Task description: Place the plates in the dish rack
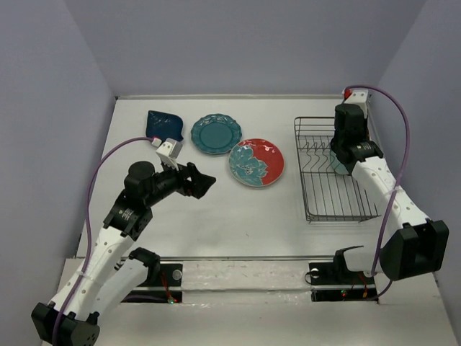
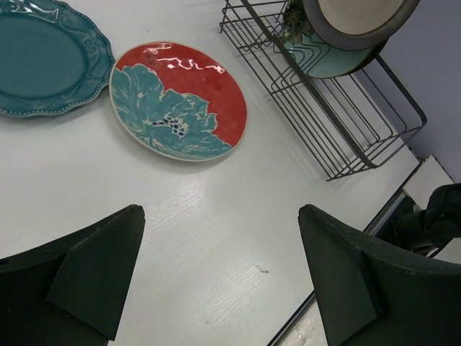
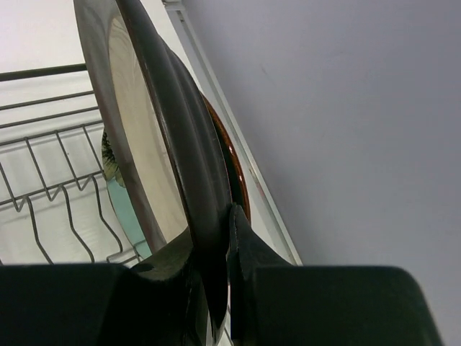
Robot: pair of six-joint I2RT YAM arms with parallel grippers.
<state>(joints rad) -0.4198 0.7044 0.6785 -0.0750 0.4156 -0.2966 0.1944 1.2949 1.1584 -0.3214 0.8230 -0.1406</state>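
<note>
Cut off by the top and left edges of the left wrist view: teal scalloped plate (image 2: 43,58). Cropped at the top too: dark-rimmed plate with a pale face (image 2: 353,18), half covering a pale mint plate (image 2: 328,63). From overhead, mostly hidden behind the right arm (image 1: 374,176). Navy leaf-shaped plate (image 1: 155,124) partly under the left wrist camera mount (image 1: 168,148).
</note>
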